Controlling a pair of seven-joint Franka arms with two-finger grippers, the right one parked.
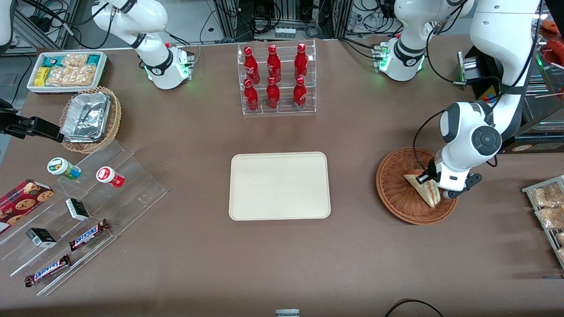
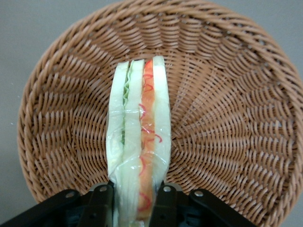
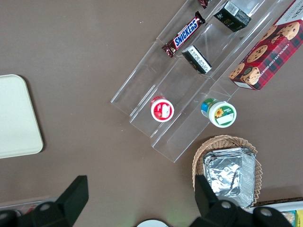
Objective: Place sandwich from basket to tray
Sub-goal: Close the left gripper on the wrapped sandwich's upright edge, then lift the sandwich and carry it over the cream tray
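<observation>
The sandwich (image 1: 426,190) (image 2: 139,132), a wrapped wedge with red, white and green layers on its edge, stands on edge inside the reddish-brown wicker basket (image 1: 392,187) (image 2: 227,94). My left gripper (image 1: 428,178) (image 2: 138,189) is down in the basket. Its two black fingers (image 2: 102,201) press the wrap on both flat sides of the sandwich, so it is shut on it. The sandwich stays within the basket's rim. The cream tray (image 1: 280,186) (image 3: 14,118) lies flat at the table's middle, beside the basket toward the parked arm's end, with nothing on it.
A clear rack of red bottles (image 1: 277,79) stands farther from the front camera than the tray. A wire rack of pastry packs (image 1: 546,207) sits at the working arm's end. The tan basket with foil containers (image 1: 90,119), acrylic snack steps (image 1: 83,207) and white bin (image 1: 66,70) lie toward the parked arm's end.
</observation>
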